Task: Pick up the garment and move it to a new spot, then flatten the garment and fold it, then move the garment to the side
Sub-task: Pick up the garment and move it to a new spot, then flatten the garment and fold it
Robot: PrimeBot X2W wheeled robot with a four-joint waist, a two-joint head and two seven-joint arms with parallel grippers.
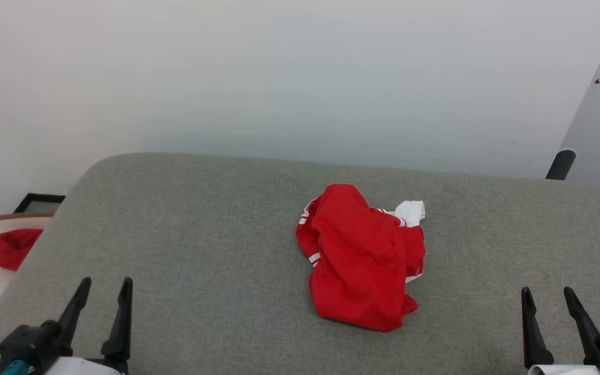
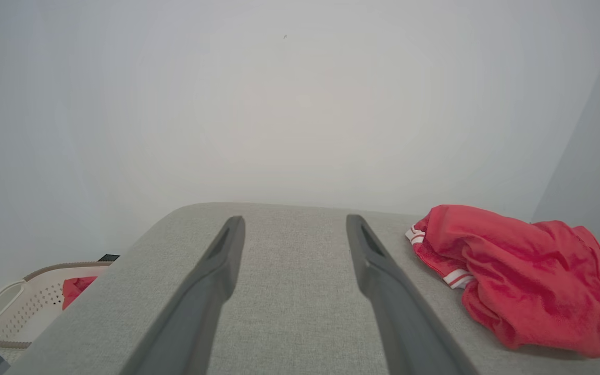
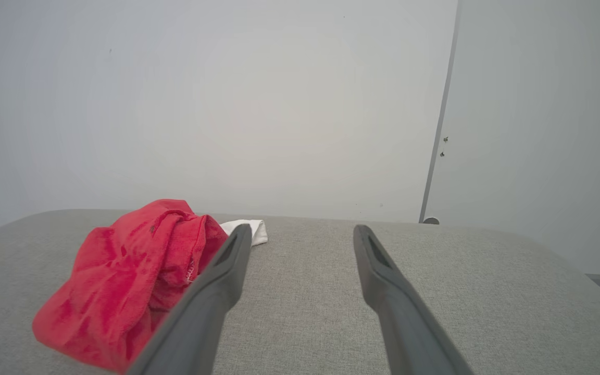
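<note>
Head view: I see the garment crumpled a little right of centre on the grey fabric-covered counter, its white sleeve toward the far edge. The left jaws and right jaws stand released and empty at the near corners, well apart from it. The left wrist view adds the pale basket, holding a small red cloth, below the counter's rounded left corner, while the right wrist view adds the counter's right edge falling away beside a grey panel. Bare fabric lies open on both sides of the garment and toward the near edge.
</note>
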